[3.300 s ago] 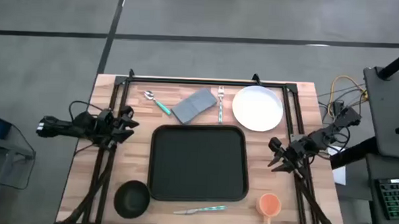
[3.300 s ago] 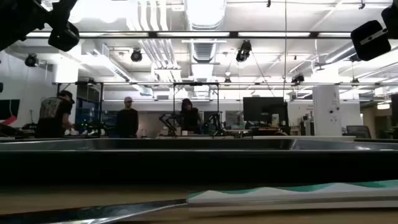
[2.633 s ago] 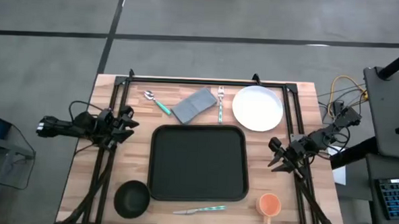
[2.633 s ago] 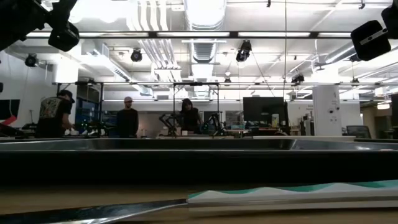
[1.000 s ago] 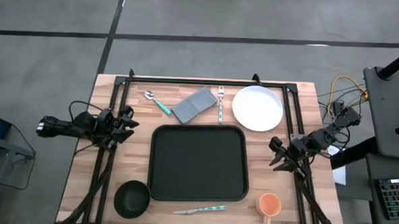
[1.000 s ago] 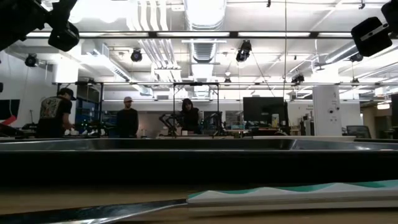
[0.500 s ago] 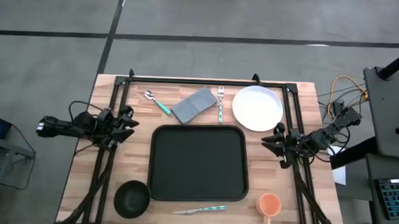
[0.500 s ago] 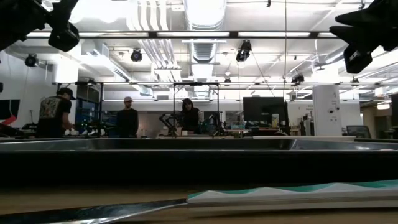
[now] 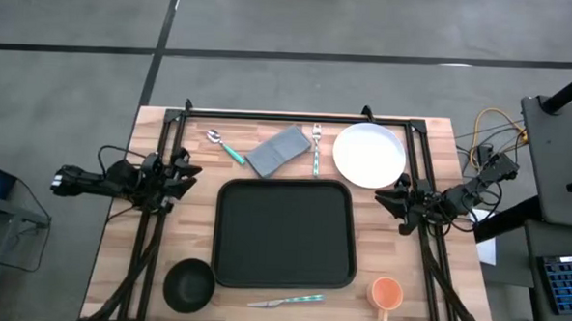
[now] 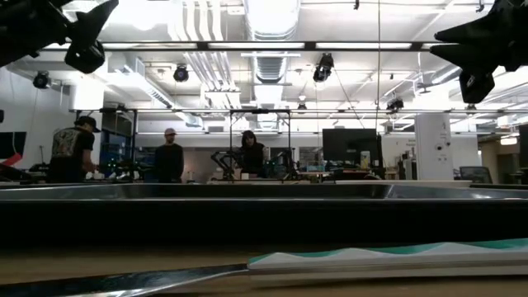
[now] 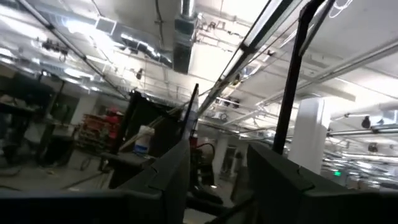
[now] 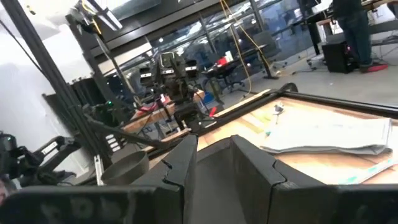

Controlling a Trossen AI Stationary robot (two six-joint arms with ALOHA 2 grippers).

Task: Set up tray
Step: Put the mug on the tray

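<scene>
Large flat black rectangular tray with rounded corners and a low raised rim [image 9: 283, 233] lies at the centre of the wooden table [image 9: 118, 231], nothing on it. Beyond its far edge, in a row: a metal spoon with a teal handle [image 9: 224, 147], a folded grey cloth napkin [image 9: 278, 150], a metal fork with a teal handle [image 9: 316, 148] and a round white plate [image 9: 369, 154]. At the near edge: a small black bowl [image 9: 190, 284] by the tray's left corner, a knife with a teal handle [image 9: 288, 301] just beside the rim, and an orange cup [image 9: 386, 293] off the right corner. Left gripper [image 9: 182, 170] hangs above the table's left side, near the tray's far-left corner but apart from it; jaws apart, nothing between them. Right gripper [image 9: 393, 198] hangs above the right side, between the white plate and the tray's right rim, touching neither; jaws apart, holding nothing. In the low view, three people [image 10: 169, 155] stand in the room behind the table.
</scene>
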